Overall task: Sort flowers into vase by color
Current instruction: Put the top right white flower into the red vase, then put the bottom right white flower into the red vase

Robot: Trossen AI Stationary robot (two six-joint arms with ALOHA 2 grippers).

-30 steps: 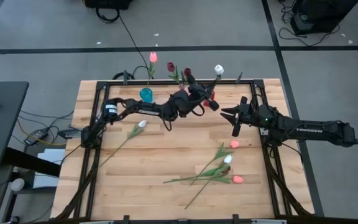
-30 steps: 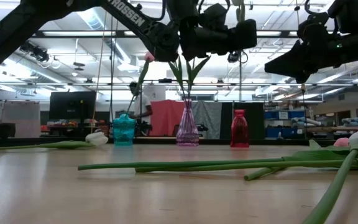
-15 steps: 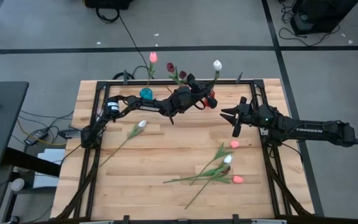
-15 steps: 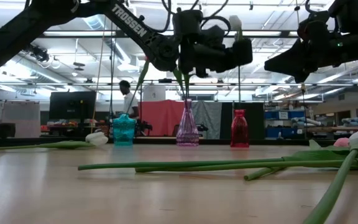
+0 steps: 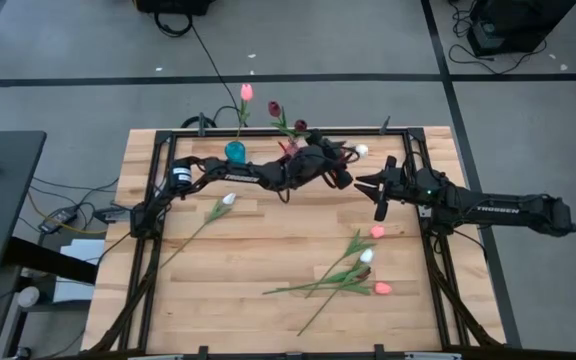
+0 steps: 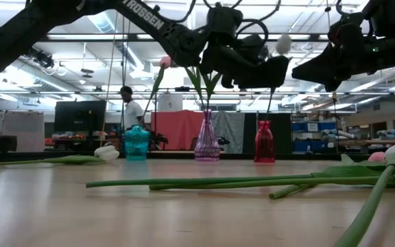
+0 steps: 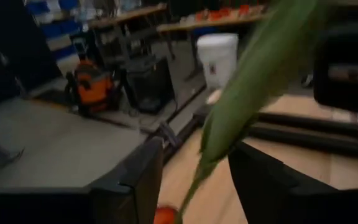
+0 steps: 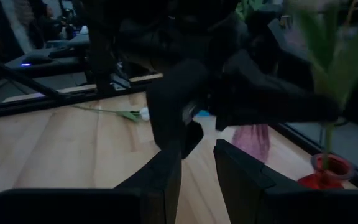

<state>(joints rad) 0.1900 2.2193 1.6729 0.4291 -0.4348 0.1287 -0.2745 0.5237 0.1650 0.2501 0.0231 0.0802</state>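
A white flower (image 5: pixel 361 150) stands tilted in the red vase (image 6: pixel 264 149), its bud (image 6: pixel 282 44) high and its stem (image 7: pixel 194 177) running down into the vase mouth. My left gripper (image 7: pixel 191 180) is open around that stem, one finger on each side and apart from it. A pink flower (image 5: pixel 246 92) stands in the teal vase (image 5: pixel 235 151). Two maroon flowers (image 5: pixel 274 107) stand in the pink vase (image 6: pixel 206 140). My right gripper (image 5: pixel 375 195) hovers open just right of the vases with nothing between its fingers.
A white tulip (image 5: pixel 228 200) lies on the table at the left. Two pink tulips (image 5: pixel 377 231) (image 5: pixel 382 288) and a white one (image 5: pixel 366 256) lie crossed at the right front. A black frame (image 5: pixel 158 180) edges the table. A person (image 6: pixel 130 110) stands in the room beyond.
My left gripper has moved down over the red vase, then opened and let go of the white flower. The flower has sunk lower, its stem now in the red vase, and its bud has tipped toward the right.
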